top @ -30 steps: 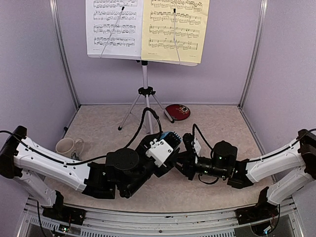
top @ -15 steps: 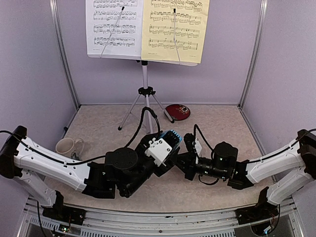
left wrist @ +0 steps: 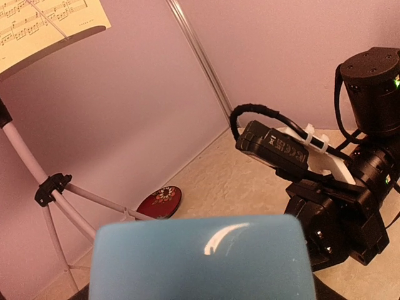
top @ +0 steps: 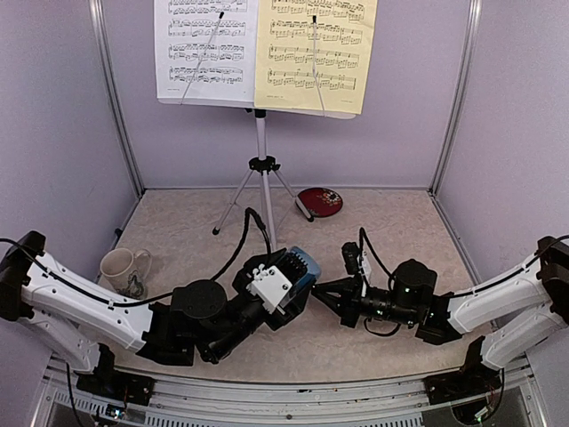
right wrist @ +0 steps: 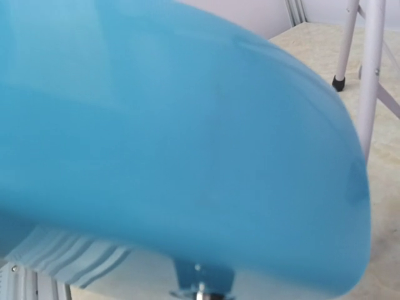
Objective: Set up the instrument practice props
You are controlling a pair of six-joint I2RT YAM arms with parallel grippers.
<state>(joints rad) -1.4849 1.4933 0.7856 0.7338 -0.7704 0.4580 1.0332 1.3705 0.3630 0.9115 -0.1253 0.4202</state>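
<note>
Below the stave-printed sheets (top: 206, 49), blue metronome (top: 302, 264) gripped in left jaws, right jaws closed just beside it.

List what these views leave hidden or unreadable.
Top external: top edge cuts off white sheet and yellow sheet.
Left wrist: the metronome hides the left gripper.
Right wrist: the metronome, blurred, fills the view, hiding the right gripper.
Top external: mug pattern too small.

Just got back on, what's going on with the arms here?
The left gripper holds the blue metronome near the middle of the table, in front of the music stand. The white sheet and yellow sheet are up on the stand. The right gripper is shut, its tip close against the metronome; whether it pinches any part of it cannot be told.
</note>
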